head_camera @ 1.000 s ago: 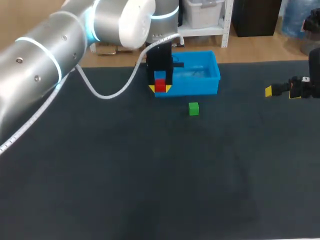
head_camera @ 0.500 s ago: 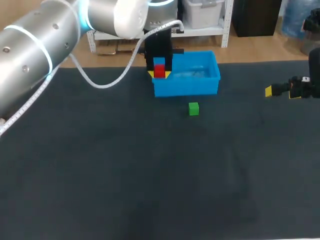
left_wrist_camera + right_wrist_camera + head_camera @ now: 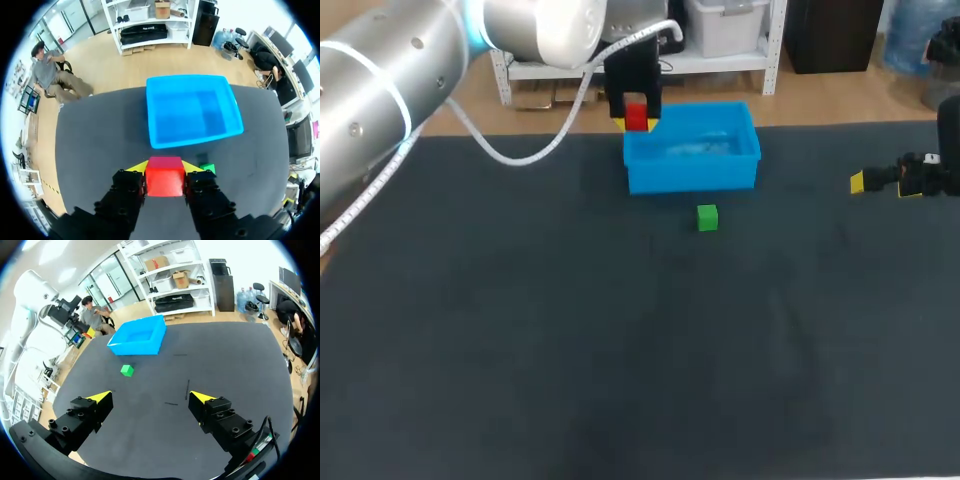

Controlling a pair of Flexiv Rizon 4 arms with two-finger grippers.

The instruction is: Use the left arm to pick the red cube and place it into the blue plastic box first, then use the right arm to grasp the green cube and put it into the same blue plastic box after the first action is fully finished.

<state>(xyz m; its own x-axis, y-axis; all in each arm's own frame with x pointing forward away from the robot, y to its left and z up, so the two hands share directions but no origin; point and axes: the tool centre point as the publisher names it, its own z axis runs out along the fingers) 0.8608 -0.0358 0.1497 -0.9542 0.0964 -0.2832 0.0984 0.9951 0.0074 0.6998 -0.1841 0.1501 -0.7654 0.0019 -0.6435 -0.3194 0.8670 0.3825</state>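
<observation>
You are looking at a table (image 3: pixel 500 380) covered by a dark charcoal mat (image 3: pixel 740 400). The mat is matte and lies flat, and its far edge runs straight across the head view. From above, you can make out only faint paler streaks in the surface of its right half. In the right wrist view, a few short thin lines (image 3: pixel 188 388) lie on the mat, darker than the surface around them. One is an upright stroke, a flatter one lies just beside it, and a third lies further off. Whether they are scuffs, threads or creases cannot be told. In the left wrist view the mat shows dark and even.
</observation>
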